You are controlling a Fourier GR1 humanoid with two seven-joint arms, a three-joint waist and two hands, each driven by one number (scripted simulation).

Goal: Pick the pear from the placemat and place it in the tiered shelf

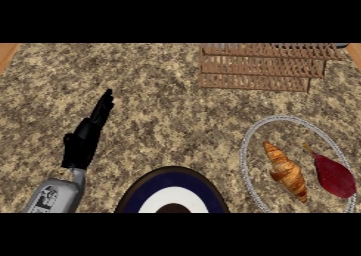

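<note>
A dark red pear (336,175) with a thin stem lies on the right side of a granite-patterned placemat (251,145) with a pale rope-like rim, at the lower right. Next to it on the mat lies a golden croissant (286,171). The tiered shelf (260,67), made of brown slats, stands at the far right of the counter. My left hand (88,135) rests at the left with fingers straight and pointing away, holding nothing. My right hand does not show.
A round plate (142,192) with a dark blue rim and white ring sits at the lower middle, partly cut off. Speckled granite counter spreads between the plate, the mat and the shelf. Wooden edges show at both far corners.
</note>
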